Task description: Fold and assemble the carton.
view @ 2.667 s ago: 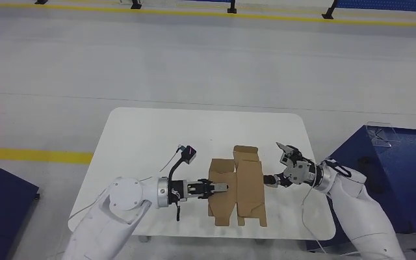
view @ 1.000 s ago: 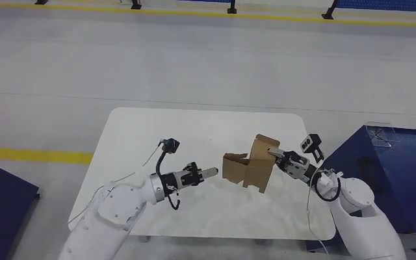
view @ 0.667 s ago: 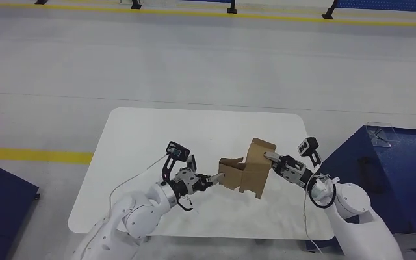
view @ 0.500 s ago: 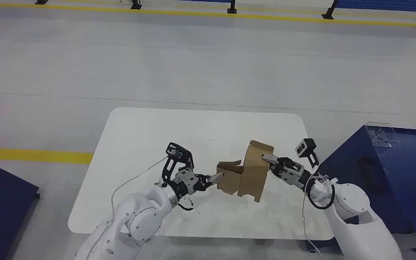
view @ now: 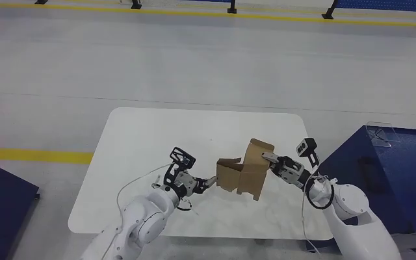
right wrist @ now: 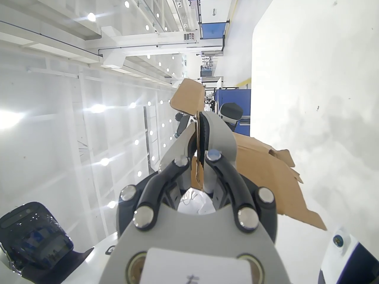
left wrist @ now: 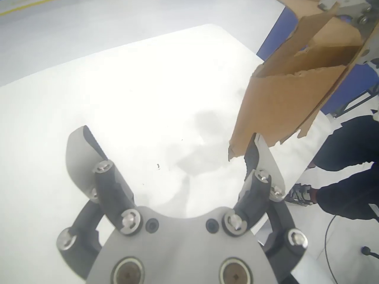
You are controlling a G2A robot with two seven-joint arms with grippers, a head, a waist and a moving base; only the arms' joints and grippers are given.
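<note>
Left gripper [left wrist: 167, 134], fingers apart; right gripper [right wrist: 197, 121], fingers pinched.

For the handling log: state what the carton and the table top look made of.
The carton looks like brown cardboard, matte, probably corrugated: its flap edges are ragged and fibrous. The table has a smooth white top with slight sheen, likely laminate or plastic; the look leaves that open.

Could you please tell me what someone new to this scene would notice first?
The half-opened brown carton stands out, held tilted over the right half of the white table. The right gripper is shut on one of its upper panels. The left gripper is open, with one finger right beside the carton's lower flap.
</note>
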